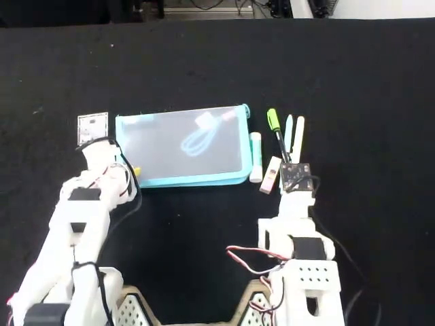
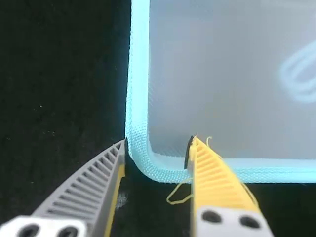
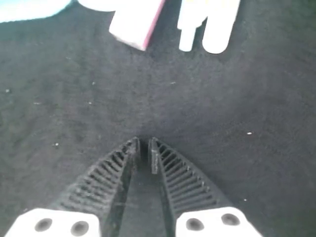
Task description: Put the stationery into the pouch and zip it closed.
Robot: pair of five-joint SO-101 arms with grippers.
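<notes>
A black counter (image 1: pixel 353 81) carries everything. The pouch (image 1: pixel 180 146), translucent with a teal border, lies flat around the counter's middle. Its long axis runs parallel to the counter's near edge. A pale looped cord (image 1: pixel 200 139) shows through its face.

The left pincer (image 2: pixel 155 145) sits at the pouch's corner nearest the counter's left and near edges. Its jaws are released and parted: the grey finger (image 2: pixel 111 163) is just outside the teal trim and the yellow finger (image 2: pixel 207 168) is over the pouch face, with the corner between them.

Just beside the pouch's end that faces the right edge lie a white tube (image 1: pixel 255 157) and an eraser (image 1: pixel 271 175). Then come a green highlighter (image 1: pixel 273 120) and two pale pens (image 1: pixel 289 132). These lie lengthwise from near edge to far edge.

The right pincer (image 3: pixel 143 144) is slightly open, holding nothing, over bare counter. Its tips point at the eraser and pen ends, near them but apart.

Bare counter lies just beyond the pouch's other end, toward the left edge.
</notes>
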